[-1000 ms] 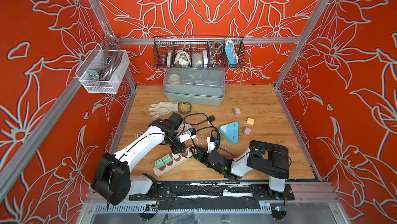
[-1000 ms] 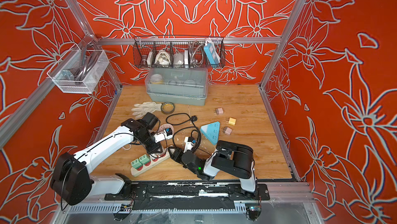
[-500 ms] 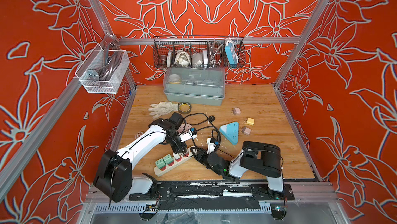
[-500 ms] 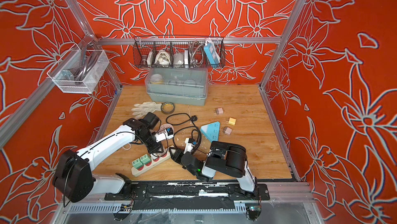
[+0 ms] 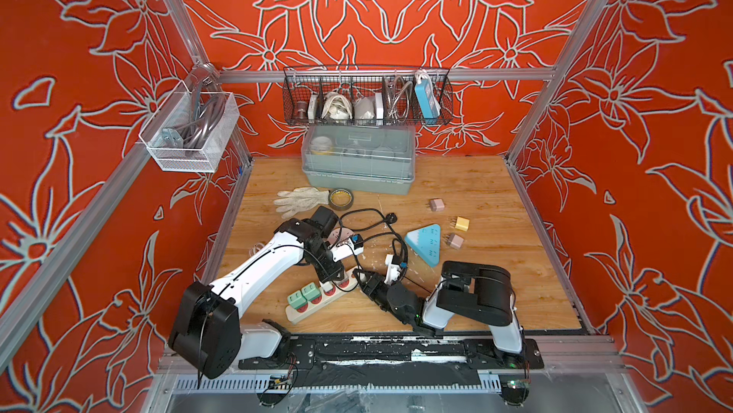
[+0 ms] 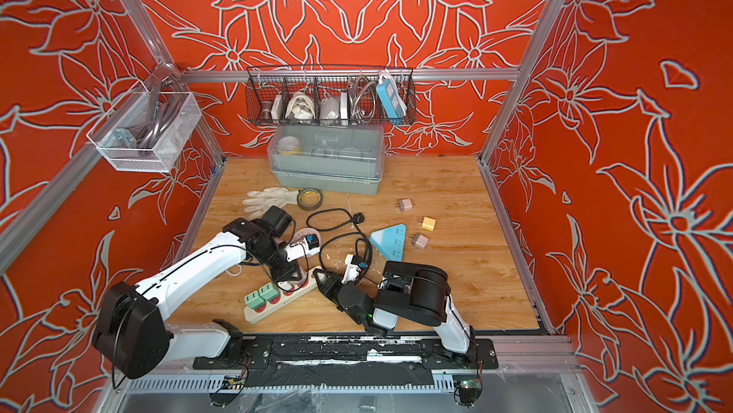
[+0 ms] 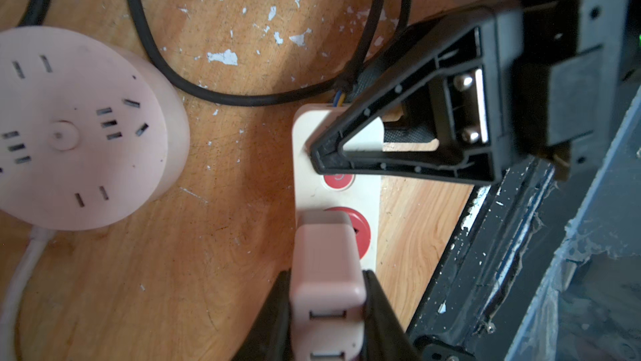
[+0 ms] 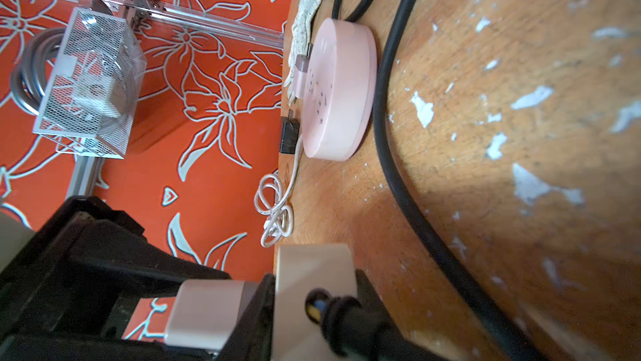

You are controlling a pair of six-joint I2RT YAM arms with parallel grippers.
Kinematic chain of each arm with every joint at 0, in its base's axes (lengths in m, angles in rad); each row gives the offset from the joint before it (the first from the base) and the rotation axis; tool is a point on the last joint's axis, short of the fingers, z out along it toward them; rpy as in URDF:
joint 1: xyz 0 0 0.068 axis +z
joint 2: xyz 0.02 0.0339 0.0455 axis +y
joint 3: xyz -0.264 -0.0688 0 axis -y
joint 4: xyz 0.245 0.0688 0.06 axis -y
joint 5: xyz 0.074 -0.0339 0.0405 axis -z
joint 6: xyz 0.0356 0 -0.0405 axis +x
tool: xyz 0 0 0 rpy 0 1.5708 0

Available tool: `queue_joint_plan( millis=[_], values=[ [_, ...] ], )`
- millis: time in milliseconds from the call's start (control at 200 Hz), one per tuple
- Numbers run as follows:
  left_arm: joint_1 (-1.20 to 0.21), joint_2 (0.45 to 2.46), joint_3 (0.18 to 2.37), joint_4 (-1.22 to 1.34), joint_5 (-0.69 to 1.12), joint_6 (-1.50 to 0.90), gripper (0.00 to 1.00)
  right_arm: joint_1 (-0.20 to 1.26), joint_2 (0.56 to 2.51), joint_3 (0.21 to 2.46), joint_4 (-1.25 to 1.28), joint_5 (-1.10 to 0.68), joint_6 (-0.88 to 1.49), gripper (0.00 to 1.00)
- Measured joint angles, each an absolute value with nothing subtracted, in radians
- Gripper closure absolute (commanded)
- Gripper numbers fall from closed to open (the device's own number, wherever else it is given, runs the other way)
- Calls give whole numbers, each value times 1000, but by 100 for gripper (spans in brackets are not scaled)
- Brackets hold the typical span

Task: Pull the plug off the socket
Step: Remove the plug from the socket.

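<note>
Out at 9 o'clock a silver mesh basket (image 5: 190, 141) hangs on the wall, grey hose coiled inside. Coming in, the white left arm reaches down to 7 o'clock on the wooden table (image 5: 496, 193), and in both top views its wrist hides the prize.

The left wrist view gives it up. The left gripper (image 7: 327, 276) is clenched on the plug (image 7: 326, 293), a smooth matte pink block with rounded corners, black fingers (image 7: 274, 314) flat against both its sides. The plug's foot meets a glossy red round socket on the power strip (image 7: 308, 189), a long cream plastic bar. Pins in or out? Can't tell. This view also shows the flat face of the round pink hub (image 7: 76, 141), pierced with slot pairs, and white flecks on the wood grain.

From above, the strip (image 5: 307, 308) carries two green plugs (image 5: 309, 292) at its near end. At 6 o'clock the right gripper (image 5: 361, 277) lies low, and the top views show only that it meets the strip's far end. The right wrist view settles it: the strip's end is wedged between the two fingers, grasped, right where a thick black rubber cord (image 8: 347, 310) leaves it. That view also catches a black charger (image 8: 289, 134) and a thin white cable (image 8: 274, 217) looped beside the hub.

Further right, near centre, lies a blue triangular socket block (image 5: 424, 242). At 2 o'clock sit three little cube adapters (image 5: 455, 240).
</note>
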State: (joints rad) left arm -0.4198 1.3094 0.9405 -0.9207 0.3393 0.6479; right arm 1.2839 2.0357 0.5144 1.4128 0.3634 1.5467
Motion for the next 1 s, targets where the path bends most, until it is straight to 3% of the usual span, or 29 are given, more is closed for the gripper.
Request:
queue_joint_plan(
  millis=[345,626,891,996],
  values=[
    [-461,1312,930,-896,326,656,100,1295,2071,471,1500,393,1578,100],
    [-385,1340,950,-912,402,637,100,1289,2065,480,1468,401,1597,100],
    [-494,1280,914,-872,296,675,100,1290,2048,470,1448,396,1615,100],
    [-440,1284,938,-899,327,649,100,1288,2027,481,1418,392,1615,100]
  ],
)
